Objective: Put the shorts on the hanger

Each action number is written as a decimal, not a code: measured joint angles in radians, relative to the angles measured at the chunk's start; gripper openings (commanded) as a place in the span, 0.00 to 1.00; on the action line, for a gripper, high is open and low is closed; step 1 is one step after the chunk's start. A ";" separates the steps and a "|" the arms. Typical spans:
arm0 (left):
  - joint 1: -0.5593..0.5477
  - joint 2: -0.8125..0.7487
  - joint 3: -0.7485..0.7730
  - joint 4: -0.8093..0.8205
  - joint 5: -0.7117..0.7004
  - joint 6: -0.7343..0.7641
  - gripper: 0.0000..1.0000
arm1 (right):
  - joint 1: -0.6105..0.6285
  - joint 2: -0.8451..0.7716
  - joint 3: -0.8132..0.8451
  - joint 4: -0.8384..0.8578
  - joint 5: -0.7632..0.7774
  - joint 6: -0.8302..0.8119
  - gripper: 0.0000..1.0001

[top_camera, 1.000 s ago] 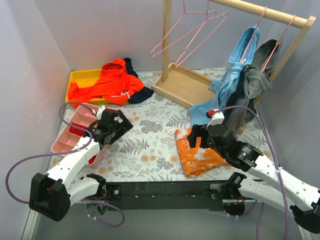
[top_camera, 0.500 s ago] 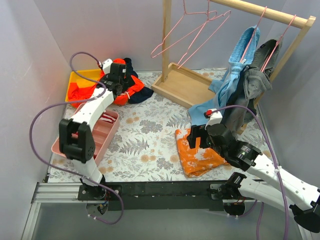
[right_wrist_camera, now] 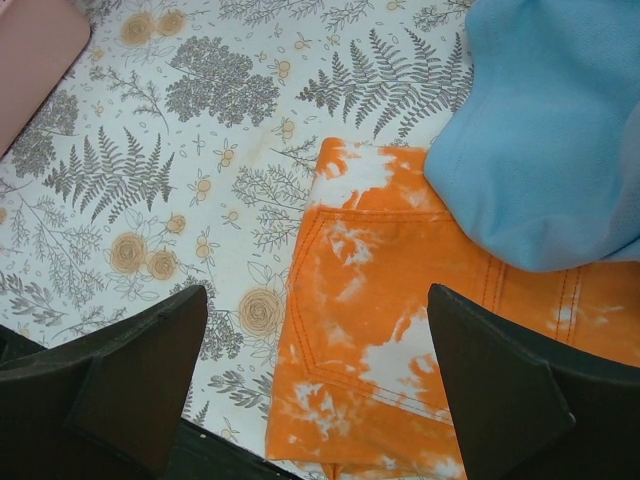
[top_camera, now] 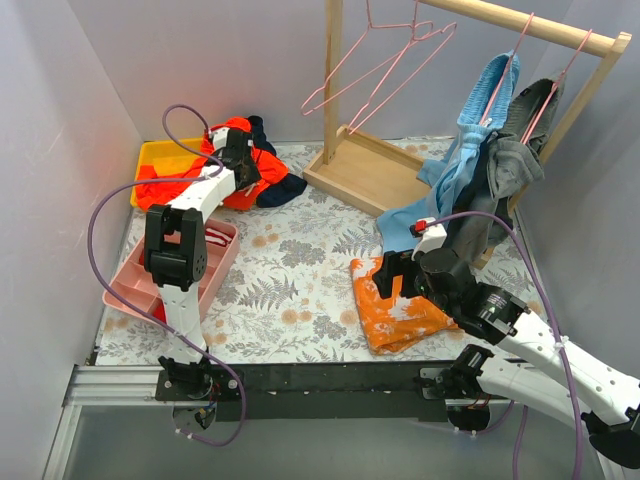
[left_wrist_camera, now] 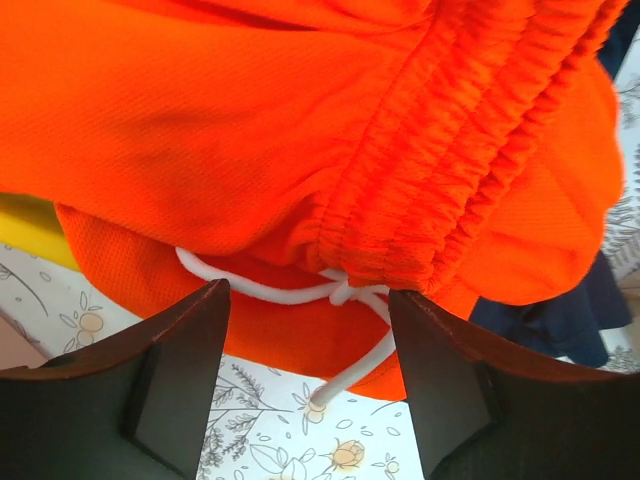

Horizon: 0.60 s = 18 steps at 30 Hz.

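Note:
The bright red-orange shorts (top_camera: 200,172) lie crumpled over the yellow tray at the far left. In the left wrist view they (left_wrist_camera: 300,130) fill the top, showing an elastic waistband and a white drawstring (left_wrist_camera: 335,295). My left gripper (top_camera: 243,165) is open right at the shorts' near edge; the drawstring hangs between its jaws (left_wrist_camera: 305,305). Two empty pink wire hangers (top_camera: 385,65) hang on the wooden rail at the back. My right gripper (top_camera: 390,275) is open and empty over an orange cloth with white blotches (right_wrist_camera: 400,330).
A yellow tray (top_camera: 160,152) holds the shorts, with a dark navy garment (top_camera: 282,187) beside it. A pink divided tray (top_camera: 135,285) sits near left. The wooden rack base (top_camera: 365,175) stands at the back. Blue (top_camera: 450,190) and grey (top_camera: 510,160) clothes hang at right.
My left arm has swung from the pink tray at the near left out to the shorts at the far left. The right arm has barely moved.

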 measured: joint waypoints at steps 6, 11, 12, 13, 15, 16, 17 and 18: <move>0.000 -0.009 0.000 0.048 0.037 0.007 0.63 | 0.000 -0.003 -0.003 0.000 -0.003 0.000 0.99; 0.000 -0.031 -0.007 0.064 0.065 0.006 0.60 | 0.000 -0.002 -0.010 0.005 -0.003 0.003 0.98; 0.000 -0.037 -0.012 0.067 0.071 0.006 0.60 | 0.000 -0.002 -0.010 0.005 -0.003 0.003 0.98; 0.000 -0.047 -0.021 0.073 0.077 0.006 0.60 | 0.000 -0.002 -0.010 0.006 -0.003 0.003 0.98; 0.000 -0.065 -0.043 0.087 0.079 0.006 0.59 | 0.000 -0.002 -0.010 0.006 -0.003 0.003 0.98; 0.000 -0.073 -0.052 0.092 0.077 0.006 0.59 | 0.000 -0.002 -0.010 0.006 -0.003 0.003 0.98; 0.000 -0.075 -0.051 0.092 0.076 0.006 0.58 | 0.000 -0.002 -0.010 0.006 -0.003 0.003 0.98; 0.000 -0.074 -0.045 0.092 0.074 0.006 0.58 | 0.000 -0.002 -0.010 0.006 -0.003 0.003 0.98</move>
